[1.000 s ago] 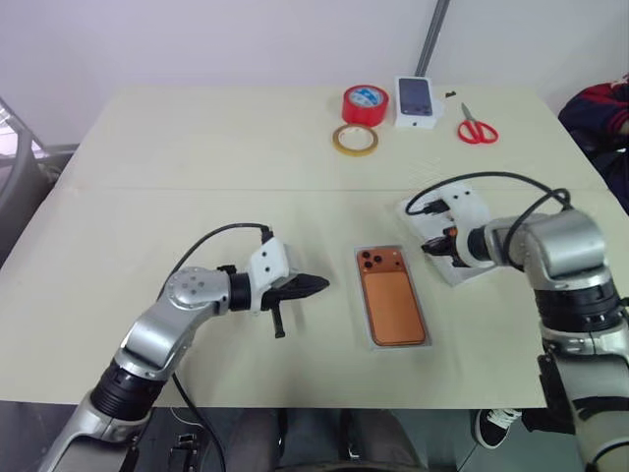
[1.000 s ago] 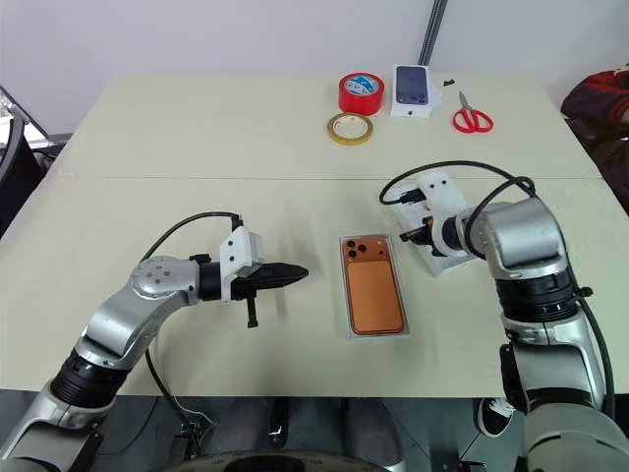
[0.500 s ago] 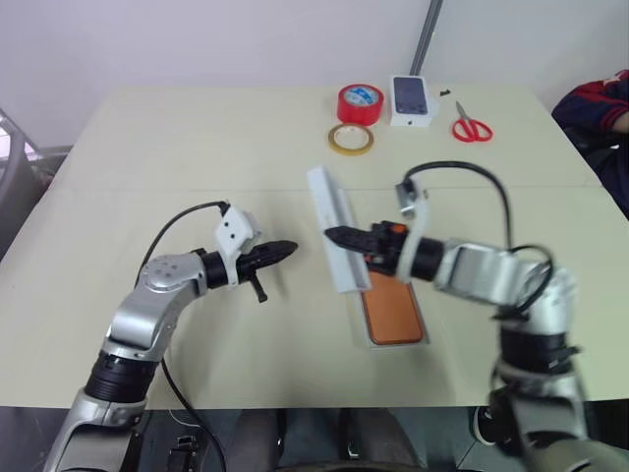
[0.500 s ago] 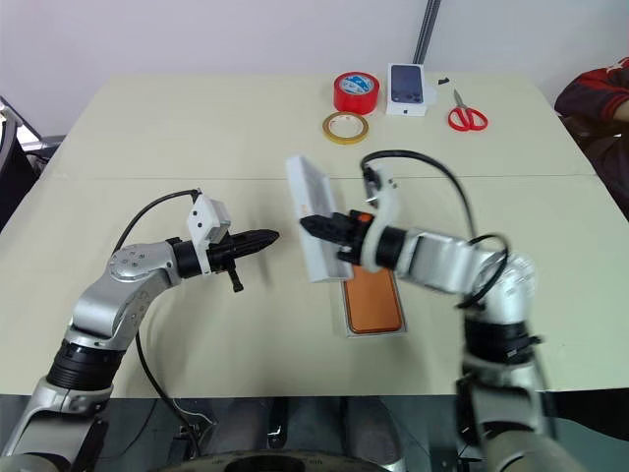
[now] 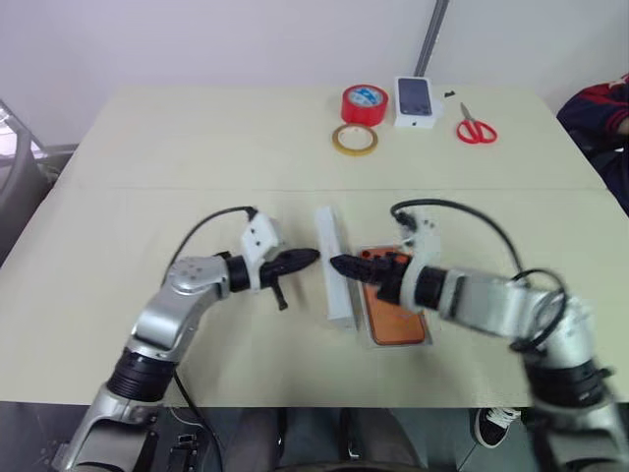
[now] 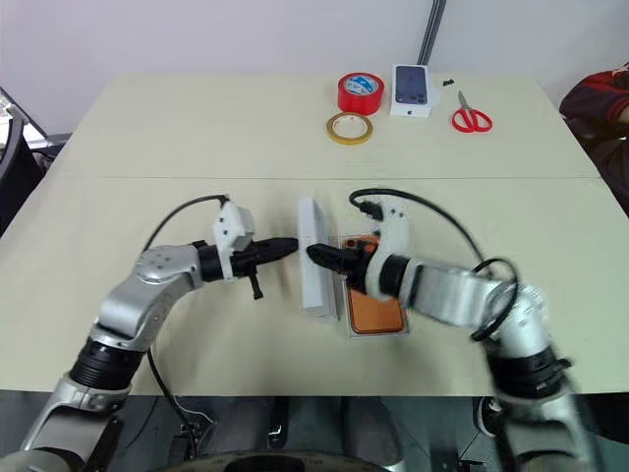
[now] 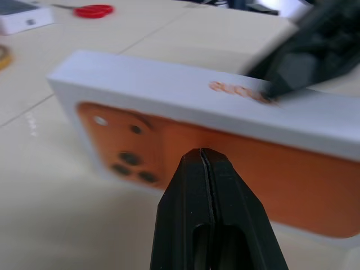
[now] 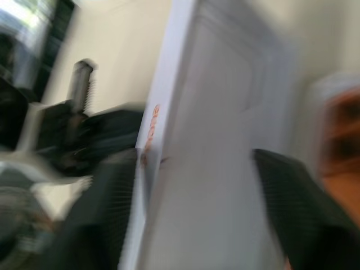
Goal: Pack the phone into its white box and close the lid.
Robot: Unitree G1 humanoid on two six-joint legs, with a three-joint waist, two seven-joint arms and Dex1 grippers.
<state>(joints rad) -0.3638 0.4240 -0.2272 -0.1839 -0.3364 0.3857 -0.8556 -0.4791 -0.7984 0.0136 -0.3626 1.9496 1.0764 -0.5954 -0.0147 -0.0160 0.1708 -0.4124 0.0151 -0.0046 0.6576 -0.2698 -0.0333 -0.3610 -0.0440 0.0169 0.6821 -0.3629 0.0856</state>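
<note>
On the bench [image 6: 147,147], the lid [image 6: 316,258] stood on its long edge, near the middle and just to the left of the white box [image 6: 348,324]. The phone [image 6: 377,313] lay flat in that box with its orange back up, and the right arm partly covered it. In the left wrist view, the outer face of the lid [image 7: 191,152], with the printed orange phone, was turned toward the left hand [image 6: 292,244]. This hand was closed, its two black fingers pressed together, and it pointed at the printed face from close by; whether the tips touched the lid could not be told. The right hand [image 6: 316,254] reached in from the other side. Its fingers [image 8: 115,197] were spread apart, one on each side of the upper edge of the lid, as the right wrist view showed, with the plain white inner face [image 8: 225,146] between them. Whether they pressed on the cardboard or only stood around it could not be told. At the far edge of the bench lay a red tape roll [image 6: 361,92], a thin yellowish tape ring [image 6: 350,128], a small white box with a dark phone picture [image 6: 414,90] and red scissors [image 6: 472,118], all well apart from the lid.
</note>
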